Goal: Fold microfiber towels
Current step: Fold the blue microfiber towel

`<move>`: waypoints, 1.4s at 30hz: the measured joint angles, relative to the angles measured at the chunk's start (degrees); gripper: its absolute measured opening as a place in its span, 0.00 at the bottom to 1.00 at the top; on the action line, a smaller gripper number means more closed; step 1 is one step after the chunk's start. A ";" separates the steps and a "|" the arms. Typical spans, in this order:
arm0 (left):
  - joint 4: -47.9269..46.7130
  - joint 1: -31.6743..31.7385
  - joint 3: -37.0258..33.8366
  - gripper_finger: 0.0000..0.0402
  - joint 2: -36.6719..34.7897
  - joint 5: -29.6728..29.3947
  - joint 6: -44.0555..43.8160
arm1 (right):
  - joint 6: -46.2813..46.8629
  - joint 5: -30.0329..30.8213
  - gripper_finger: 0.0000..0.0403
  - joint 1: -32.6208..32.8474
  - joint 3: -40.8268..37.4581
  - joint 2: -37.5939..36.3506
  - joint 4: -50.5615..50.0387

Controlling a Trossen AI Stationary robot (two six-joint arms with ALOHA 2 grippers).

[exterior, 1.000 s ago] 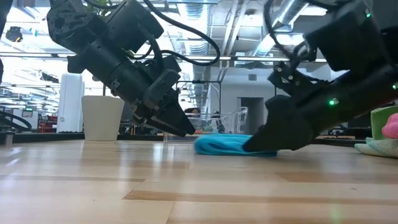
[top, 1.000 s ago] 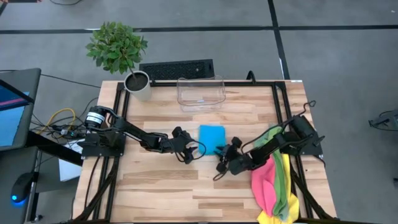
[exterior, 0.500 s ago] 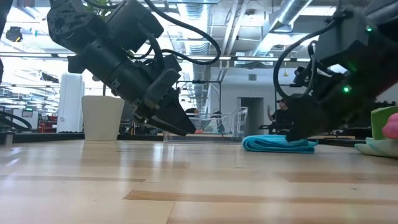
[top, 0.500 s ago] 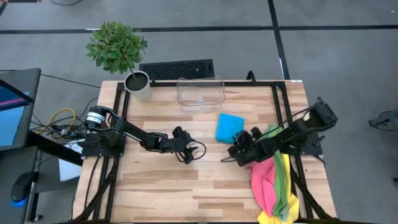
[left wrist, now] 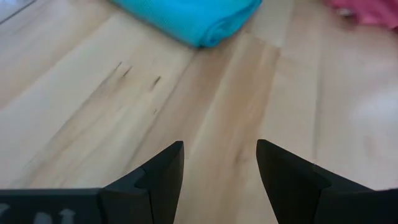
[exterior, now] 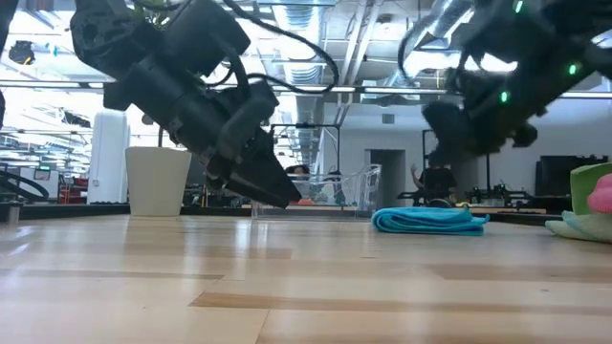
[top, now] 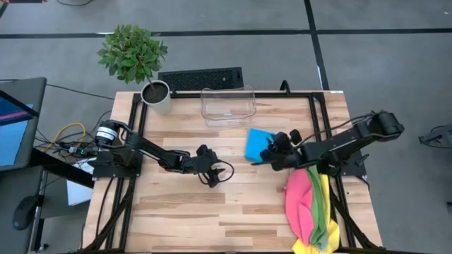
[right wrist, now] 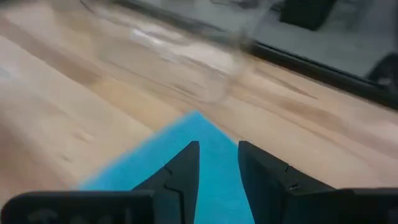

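Note:
A bright blue towel (top: 259, 144), folded into a small flat packet, lies on the wooden table just right of centre. It also shows in the low view (exterior: 428, 221). My right gripper (top: 272, 149) hangs above the towel's right side, clear of it. Its fingers (right wrist: 217, 152) stand a narrow gap apart over the blue cloth (right wrist: 180, 155). My left gripper (top: 217, 173) is open and empty, low over bare wood left of the towel (left wrist: 186, 18). Pink (top: 302, 201), pale green (top: 321, 208) and yellow (top: 326, 185) towels lie heaped at the table's right edge.
A clear plastic bin (top: 228, 104) stands at the far edge, behind the blue towel. A white pot with a plant (top: 157, 95) stands at the far left corner, and a keyboard (top: 201, 77) lies beyond the table. Bare wood stretches along the near side.
My right gripper has slid the folded blue towel from the table's centre toward the right and far side. It has then left the towel and risen clear of it. The towel has stayed folded and flat on the wood.

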 joint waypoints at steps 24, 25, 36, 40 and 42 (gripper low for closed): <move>1.09 18.20 -7.61 0.18 -8.24 -3.04 10.16 | 3.30 -6.34 0.34 -1.94 -0.35 15.80 7.18; 2.44 19.46 -7.59 0.15 -7.01 -2.84 10.47 | 3.19 -6.30 0.34 -2.27 -0.25 15.27 6.84; 11.26 28.25 -5.93 0.01 -2.30 -1.52 13.89 | -0.16 -3.89 0.34 -3.88 -0.29 10.96 6.96; 11.75 30.27 -5.41 0.02 -1.55 1.42 13.44 | -3.96 -3.45 0.34 -2.85 -0.27 9.86 13.13; 11.14 30.72 -5.42 0.01 -1.49 3.01 12.51 | -6.06 -4.74 0.34 -2.23 -0.27 9.99 16.27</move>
